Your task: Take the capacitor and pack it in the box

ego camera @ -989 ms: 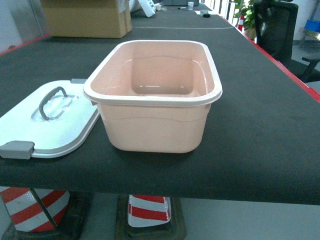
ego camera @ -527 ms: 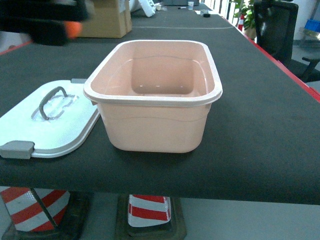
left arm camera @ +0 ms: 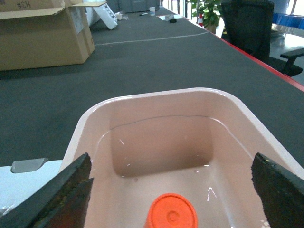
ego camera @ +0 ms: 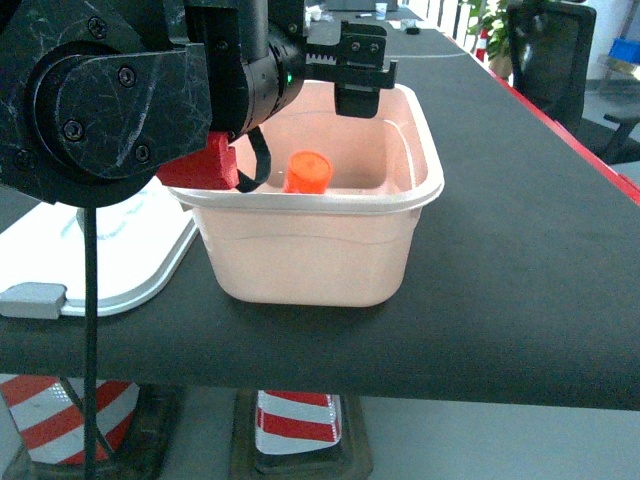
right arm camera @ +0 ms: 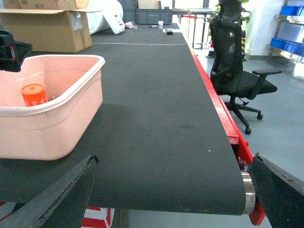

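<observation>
Head view: left arm [ego camera: 120, 100] reaching in from the upper left, above the box [ego camera: 320, 250], pink and lidless, close to the near edge of the black bench [ego camera: 520, 260]. Left end effector [ego camera: 345, 75] poised over the box's far half, fingers spread, gripping nothing. Orange capacitor [ego camera: 308, 172] upright inside the box, about midway from left to right, apart from the fingers above. White lid [ego camera: 130, 270] with grey latch flat on the bench, touching or just beside the box's left side, partly hidden by the arm.

Left wrist view: looking down into the box [left arm camera: 142, 142]; capacitor [left arm camera: 171, 216] standing on the bottom, its round orange top at the lower edge of the picture, between two dark fingers [left arm camera: 61, 194] set wide apart at left and right. Brown carton [left arm camera: 42, 38] toward the bench's far left.

Right wrist view: right end effector [right arm camera: 171, 190] hanging off the bench's near edge, toward the near right corner, its two fingers [right arm camera: 57, 194] wide apart and empty, well apart from the box [right arm camera: 52, 114] at left. Capacitor [right arm camera: 34, 95] seen over the rim, upright. Office chair [right arm camera: 237, 71] beyond the bench's red right edge.
</observation>
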Controlling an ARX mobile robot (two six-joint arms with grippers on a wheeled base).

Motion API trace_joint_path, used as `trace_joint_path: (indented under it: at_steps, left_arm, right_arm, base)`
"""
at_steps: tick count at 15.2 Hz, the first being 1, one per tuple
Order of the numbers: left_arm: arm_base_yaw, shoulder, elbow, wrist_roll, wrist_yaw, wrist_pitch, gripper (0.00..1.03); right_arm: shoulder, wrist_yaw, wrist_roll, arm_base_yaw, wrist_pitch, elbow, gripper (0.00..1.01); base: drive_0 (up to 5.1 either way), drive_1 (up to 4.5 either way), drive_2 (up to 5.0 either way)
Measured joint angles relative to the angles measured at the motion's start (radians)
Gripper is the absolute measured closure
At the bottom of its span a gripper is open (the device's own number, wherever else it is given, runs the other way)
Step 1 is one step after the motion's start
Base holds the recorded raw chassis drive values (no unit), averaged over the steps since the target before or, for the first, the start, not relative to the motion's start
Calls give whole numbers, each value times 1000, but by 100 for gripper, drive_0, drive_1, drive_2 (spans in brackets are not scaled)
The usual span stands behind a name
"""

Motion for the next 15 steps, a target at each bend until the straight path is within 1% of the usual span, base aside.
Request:
trace_joint_path:
  at_steps: [1, 2, 3, 5, 6, 7, 8, 9, 12, 15]
  left_arm:
    - [23, -9, -13, -6, 69, 10, 4]
    - [58, -53, -66, -11, 121, 10, 5]
    - [119, -110, -106, -10, 146, 15, 5]
    - [299, -172, -120, -10, 171, 57, 5]
    - [388, -159, -135, -12, 176, 54, 5]
    - [446, -111, -145, -13, 194, 42, 5]
    - [482, -16, -138, -12, 209, 27, 5]
    - [492, 49, -106, -7, 231, 16, 5]
    - [521, 226, 37, 4, 233, -18, 5]
    - [555, 358, 152, 18, 262, -116, 5]
  right_arm:
    - [0, 0, 0, 0, 0, 0, 3]
    - [0, 0, 0, 0, 0, 0, 3]
    - [0, 0, 0, 0, 0, 0, 3]
    - [0, 0, 0, 0, 0, 0, 3]
    - [0, 0, 0, 0, 0, 0, 3]
    - [0, 0, 0, 0, 0, 0, 3]
    - [0, 0, 0, 0, 0, 0, 3]
    - [0, 0, 0, 0, 0, 0, 3]
    - [0, 0, 0, 0, 0, 0, 3]
    - [0, 0, 0, 0, 0, 0, 3]
  base:
    - [0, 0, 0]
    - [0, 0, 0]
    - [0, 0, 0]
    - [0, 0, 0]
    - [0, 0, 0]
    - [0, 0, 0]
    - [0, 0, 0]
    - [0, 0, 0]
    - [0, 0, 0]
    - [0, 0, 0]
